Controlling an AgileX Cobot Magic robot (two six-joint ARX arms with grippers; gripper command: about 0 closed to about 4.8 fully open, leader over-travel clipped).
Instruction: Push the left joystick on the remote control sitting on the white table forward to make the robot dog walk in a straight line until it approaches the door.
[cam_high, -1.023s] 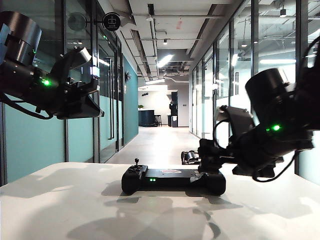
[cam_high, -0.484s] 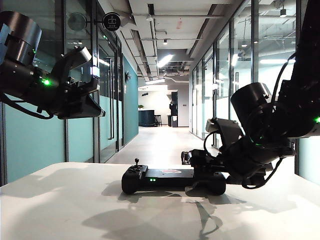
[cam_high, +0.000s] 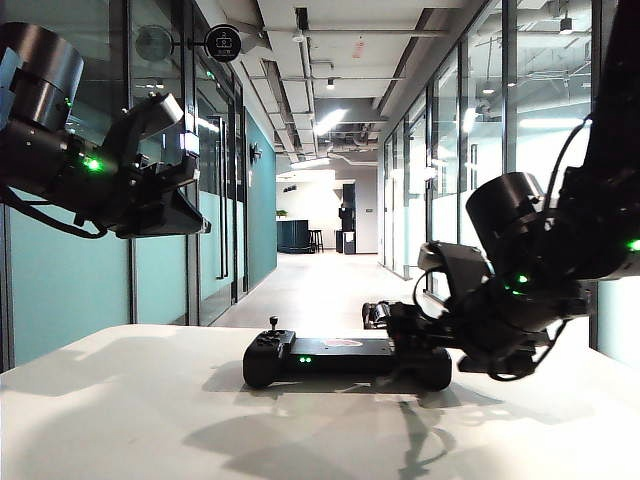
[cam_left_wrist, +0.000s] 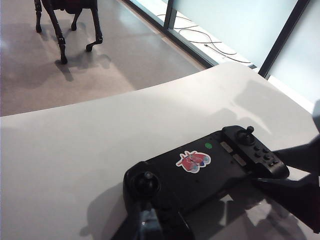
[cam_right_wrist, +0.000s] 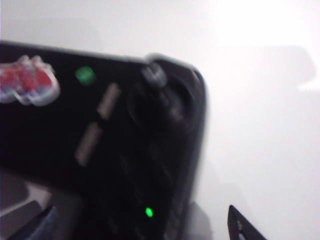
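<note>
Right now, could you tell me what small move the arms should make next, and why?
Probably the right gripper should close its open fingers on the near end of the remote control to steady it. It sits low at that end, fingers either side of it in the right wrist view. The left gripper hangs high above the white table, away from the left joystick.

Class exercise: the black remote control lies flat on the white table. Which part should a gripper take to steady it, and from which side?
Probably its bulging right end, from the right side. The remote control lies flat on the white table, its thin sticks unfit for gripping. The right gripper is open with its tips either side of that end; the left gripper hangs high above the table.
</note>
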